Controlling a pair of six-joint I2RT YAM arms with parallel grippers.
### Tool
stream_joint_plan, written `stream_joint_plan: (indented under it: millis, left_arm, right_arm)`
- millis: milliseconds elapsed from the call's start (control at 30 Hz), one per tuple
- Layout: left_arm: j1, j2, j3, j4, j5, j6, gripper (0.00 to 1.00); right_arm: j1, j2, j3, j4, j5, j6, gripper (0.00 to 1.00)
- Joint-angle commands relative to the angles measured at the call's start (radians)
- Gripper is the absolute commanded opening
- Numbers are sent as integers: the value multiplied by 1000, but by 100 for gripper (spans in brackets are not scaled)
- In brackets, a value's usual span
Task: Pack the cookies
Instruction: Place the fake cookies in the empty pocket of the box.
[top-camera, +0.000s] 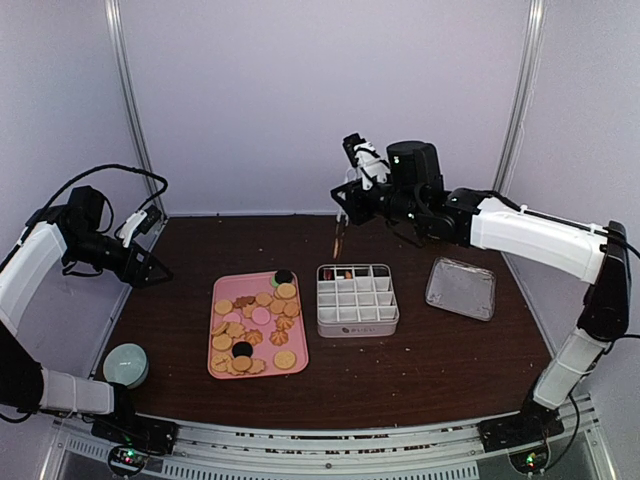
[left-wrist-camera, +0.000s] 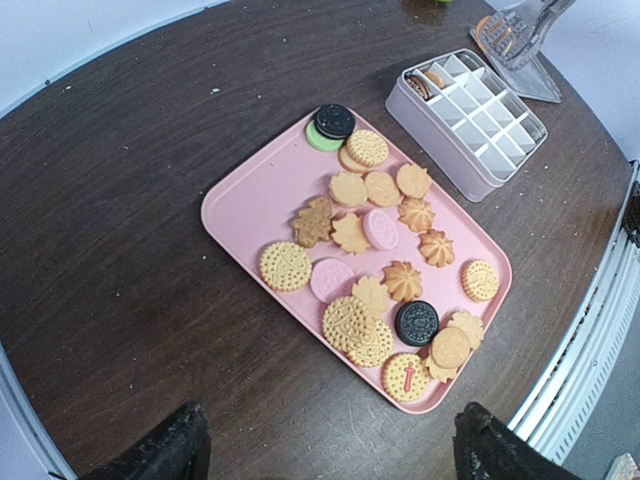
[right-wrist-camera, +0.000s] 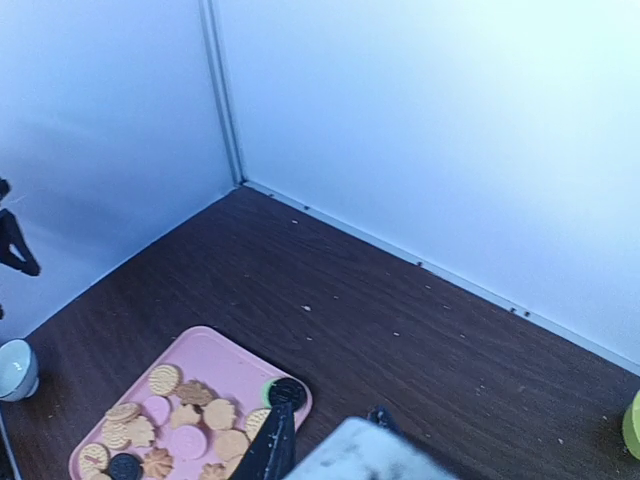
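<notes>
Right, my left gripper (top-camera: 155, 272) hangs above the left edge of the dark brown wooden table (top-camera: 450, 350), fingers (left-wrist-camera: 170, 450) spread wide with nothing between them. The cookies (left-wrist-camera: 385, 265), golden rounds and flower shapes plus a few pink and black ones, lie scattered on the pink rectangular tray (left-wrist-camera: 240, 215), just left of the white divided plastic box (top-camera: 357, 300). A couple sit in its far-left compartments. My right gripper (top-camera: 348, 205) hovers beyond the box's far side, pinched narrow on the silvery metal tongs (top-camera: 338, 240), which hang downward. The clear plastic lid (top-camera: 460, 288) lies right of the box.
</notes>
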Motion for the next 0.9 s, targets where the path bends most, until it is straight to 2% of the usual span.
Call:
stream_joint_plan:
  millis: [0,400,867]
  left_arm:
    - [6,-1,23,5,21,15,87]
    - [6,4,20,6,27,16,87]
    - [5,39,29,6,31,23,87]
  right_arm:
    - [-61,-11,-52,-41,18,-29,0]
    - [-150,86,9,-69,-6,-57,0]
    - [-176,167,60,-63,-28,-66,0]
